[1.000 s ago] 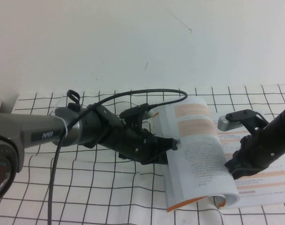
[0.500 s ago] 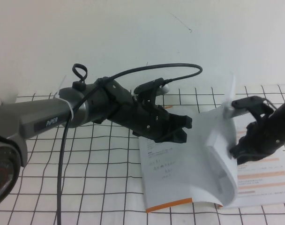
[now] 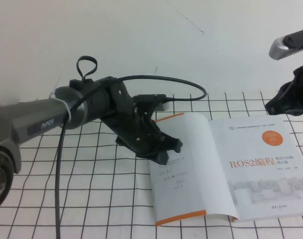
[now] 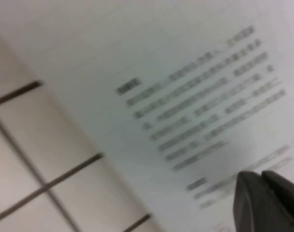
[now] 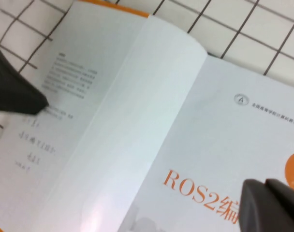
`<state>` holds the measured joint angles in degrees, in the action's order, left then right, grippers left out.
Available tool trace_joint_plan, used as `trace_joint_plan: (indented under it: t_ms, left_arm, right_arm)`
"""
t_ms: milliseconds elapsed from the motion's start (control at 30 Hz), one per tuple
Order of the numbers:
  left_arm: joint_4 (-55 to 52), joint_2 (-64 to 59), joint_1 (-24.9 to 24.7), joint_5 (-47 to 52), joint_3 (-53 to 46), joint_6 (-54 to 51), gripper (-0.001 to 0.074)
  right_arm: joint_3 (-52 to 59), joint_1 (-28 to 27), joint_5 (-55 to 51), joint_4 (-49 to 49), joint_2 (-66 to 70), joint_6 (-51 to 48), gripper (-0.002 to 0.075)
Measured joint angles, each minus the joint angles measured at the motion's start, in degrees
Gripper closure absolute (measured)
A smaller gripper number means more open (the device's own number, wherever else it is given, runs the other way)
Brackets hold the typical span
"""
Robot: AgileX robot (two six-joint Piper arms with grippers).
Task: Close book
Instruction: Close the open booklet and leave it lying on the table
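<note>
The book [image 3: 251,169] lies open on the checked cloth. Its right side shows a white page with the orange title "ROS2" [image 5: 195,188]. The left leaf [image 3: 179,184], with small print and an orange edge, lies flat. My left gripper [image 3: 164,149] is shut, its tips resting on that left leaf near the far corner; up close its fingertips [image 4: 263,193] sit together over the print. My right gripper [image 3: 291,94] hangs shut above the book's far right corner, clear of it; its tips [image 5: 265,203] hover over the title page. The left gripper's dark finger [image 5: 16,92] shows in the right wrist view.
A white cloth with a black grid [image 3: 91,189] covers the table, ending at a plain white wall [image 3: 151,40] behind. The left arm's black cable [image 3: 161,79] loops above the book's far edge.
The standing pages have swung over to the right and dropped flat, showing the title page. My right gripper has lifted up and away to the right. My left gripper has come down onto the left leaf.
</note>
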<state>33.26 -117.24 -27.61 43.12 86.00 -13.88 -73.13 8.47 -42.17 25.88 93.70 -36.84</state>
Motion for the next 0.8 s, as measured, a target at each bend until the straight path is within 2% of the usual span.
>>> trace_joint_plan:
  t_ms: [167,300,633,800]
  left_arm:
    - [-11.5,2.8,4.6,3.1,0.2,7.6,0.0738]
    - [-13.7,3.1,7.2,5.3,0.3,9.4,0.0738]
    - [-11.4,-2.0,2.9,3.4,0.3,10.5,0.0738]
    - [-11.3,-3.6,2.7,2.8,0.6,12.0,0.0738]
  right_arm:
    - [0.0,0.0,-1.4,0.3,5.7,-1.1,0.0729]
    - [0.0,0.0,-1.5,1.7,12.3,-1.2,0.0729]
    - [0.0,2.4,-0.1,3.1,21.7,-0.7,0.0729]
    - [0.0,2.4,0.0,3.6,22.6,-0.6,0.0729]
